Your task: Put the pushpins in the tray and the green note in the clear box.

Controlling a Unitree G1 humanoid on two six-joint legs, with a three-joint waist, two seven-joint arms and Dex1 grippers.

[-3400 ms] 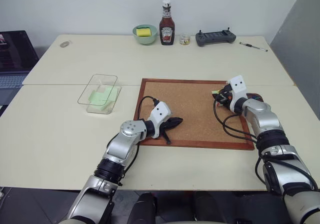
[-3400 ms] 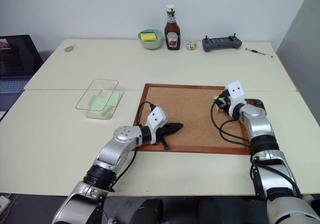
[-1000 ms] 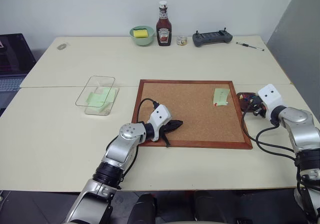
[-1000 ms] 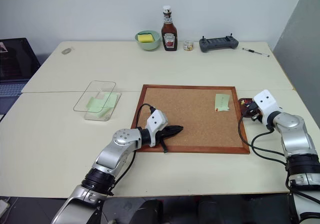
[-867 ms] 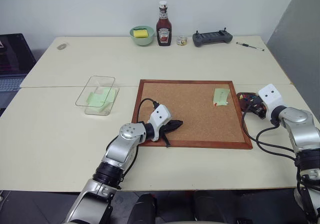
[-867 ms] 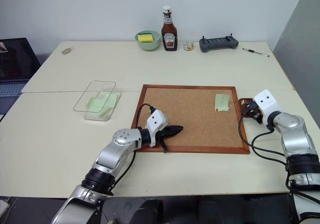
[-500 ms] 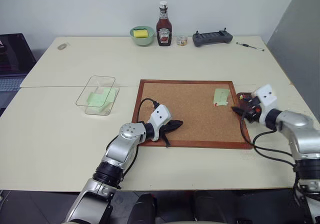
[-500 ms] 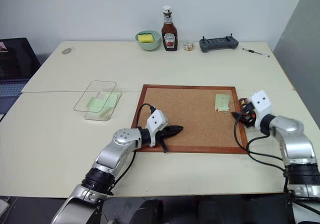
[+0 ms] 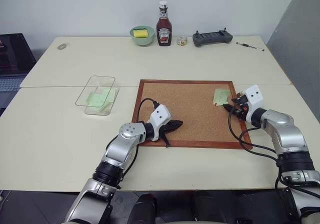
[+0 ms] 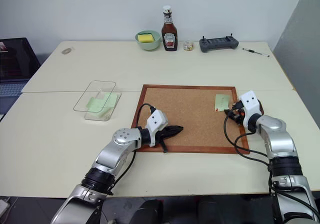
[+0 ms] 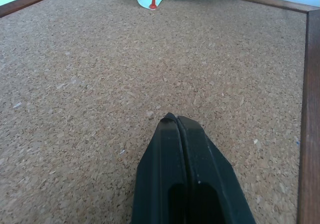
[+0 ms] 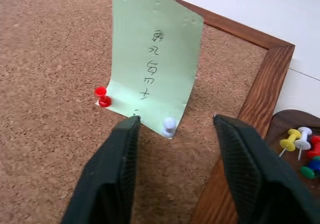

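Right gripper point(image 12: 172, 129) hovers open and empty around a white pin point(image 12: 168, 125) on the note point(image 12: 155, 69), which a red pin point(image 12: 102, 97) also fixes to the corkboard point(image 9: 185, 114). Several pins already lie in the tray point(image 12: 295, 129). Left gripper point(image 11: 176, 120) rests shut. The box point(image 9: 97, 94) awaits the note.

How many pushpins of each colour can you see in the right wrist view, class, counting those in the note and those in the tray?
Red: 2
White: 2
Yellow: 1
Green: 1
Blue: 1
Total: 7
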